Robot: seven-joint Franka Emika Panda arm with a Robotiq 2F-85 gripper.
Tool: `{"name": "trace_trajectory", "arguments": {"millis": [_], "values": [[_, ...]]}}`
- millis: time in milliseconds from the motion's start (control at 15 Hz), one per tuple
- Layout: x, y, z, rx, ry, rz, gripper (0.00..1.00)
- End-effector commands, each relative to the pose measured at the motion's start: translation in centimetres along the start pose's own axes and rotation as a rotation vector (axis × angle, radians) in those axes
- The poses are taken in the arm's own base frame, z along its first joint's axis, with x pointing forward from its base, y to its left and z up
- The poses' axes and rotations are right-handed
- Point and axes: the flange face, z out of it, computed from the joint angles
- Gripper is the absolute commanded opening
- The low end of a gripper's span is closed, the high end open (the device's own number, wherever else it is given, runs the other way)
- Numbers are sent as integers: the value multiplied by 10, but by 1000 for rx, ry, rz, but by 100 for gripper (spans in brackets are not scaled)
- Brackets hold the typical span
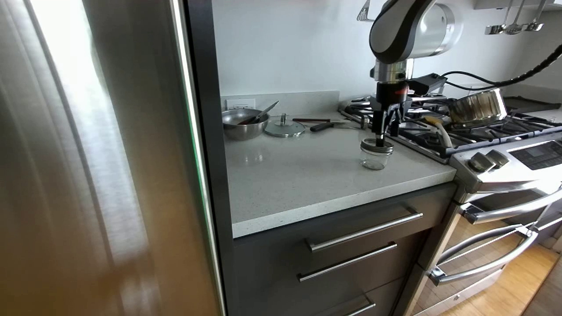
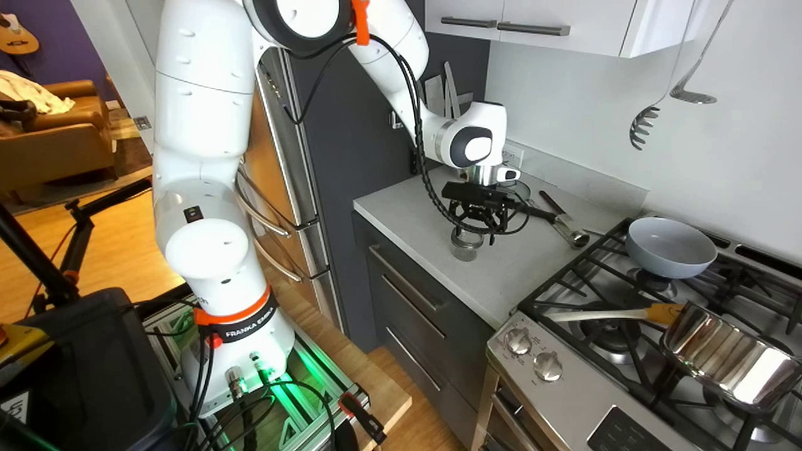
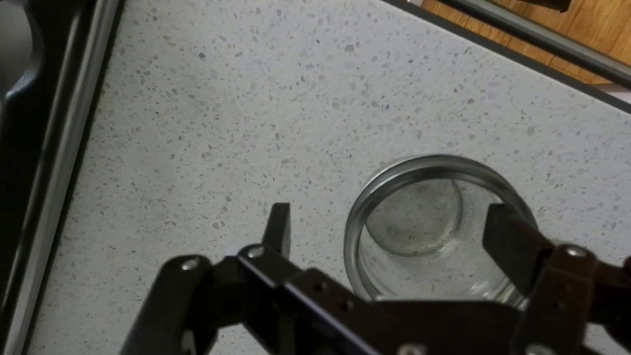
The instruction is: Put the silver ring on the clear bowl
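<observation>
- The silver ring (image 3: 438, 166) was dull grey, lined with lighter and darker circles.
- The clear bowl (image 1: 373, 161) was colourless, see-through glass.
- The gripper (image 3: 388, 212) was black, dotted with silvery screw heads (image 3: 190, 264).
- The arm (image 2: 200, 106) was white with black trim and orange bands.
- The countertop (image 3: 222, 123) was pale grey, speckled with darker flecks.
- The drawers (image 1: 347, 249) were plain charcoal, their handles (image 1: 366, 231) silvery.
- The refrigerator (image 1: 109, 175) was silver-grey, streaked with white and amber.
- The saucepan (image 2: 733, 363) was shiny silver; the round pan (image 2: 670, 244), pale blue-grey.
- The floor (image 1: 518, 281) was honey-coloured, patterned with plank lines.
- The utensil (image 1: 267, 109) in the steel bowl (image 1: 243, 134) seemed partly red, though too small to judge well.
</observation>
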Motion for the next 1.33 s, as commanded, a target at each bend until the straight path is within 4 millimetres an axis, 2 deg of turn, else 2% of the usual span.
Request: {"name": "trace_trajectory", "arguments": {"millis": [0,867,1267], "values": [[-4,-4,1,21,-16,-28,100],[-4,-10,2,34,-34,-67,100],[-5,-10,-4,16,-3,-67,100]]}}
